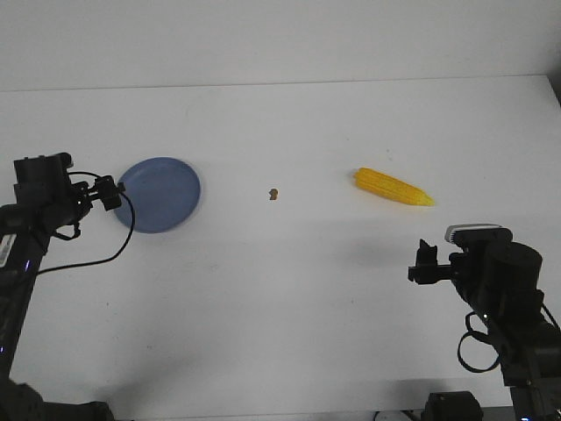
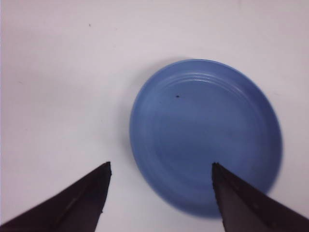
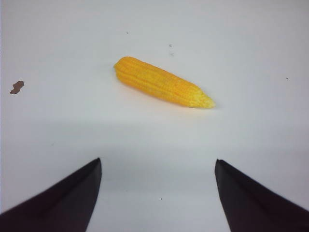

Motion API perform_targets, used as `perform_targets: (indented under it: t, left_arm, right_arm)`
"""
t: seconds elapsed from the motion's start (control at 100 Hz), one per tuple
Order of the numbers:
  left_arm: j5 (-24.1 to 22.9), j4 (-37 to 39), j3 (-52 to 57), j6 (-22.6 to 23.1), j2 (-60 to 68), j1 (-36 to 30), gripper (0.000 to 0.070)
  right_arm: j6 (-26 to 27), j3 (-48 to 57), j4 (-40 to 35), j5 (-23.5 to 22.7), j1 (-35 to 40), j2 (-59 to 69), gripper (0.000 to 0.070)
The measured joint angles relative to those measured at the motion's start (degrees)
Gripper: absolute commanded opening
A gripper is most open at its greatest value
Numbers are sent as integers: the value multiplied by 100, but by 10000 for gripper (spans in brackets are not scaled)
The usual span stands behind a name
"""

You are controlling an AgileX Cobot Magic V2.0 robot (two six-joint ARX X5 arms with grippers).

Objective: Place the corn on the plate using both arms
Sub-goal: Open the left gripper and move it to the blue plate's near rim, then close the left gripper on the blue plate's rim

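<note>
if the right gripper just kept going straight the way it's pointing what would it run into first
Most likely the corn. The right gripper is open, and the corn lies ahead, roughly centred between its fingers, with bare table before it. Depth is unclear, so it might touch the table first.

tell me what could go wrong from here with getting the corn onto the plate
The corn is round and tapered and lies loose on the table; the open right gripper could roll it away when closing. The plate sits far across the table, so a mid-table handover to the open left gripper might drop it.
</note>
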Motion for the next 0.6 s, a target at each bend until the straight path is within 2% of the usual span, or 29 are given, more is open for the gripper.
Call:
perform_targets:
  t: [0.27, 0.6]
  left_arm:
    - [4, 146, 258, 4, 1102, 59, 419]
    - [4, 540, 258, 4, 1679, 98, 423]
  right_arm:
    - [0, 0, 0, -2, 0, 0, 495]
    - [0, 0, 0, 0, 0, 0, 495]
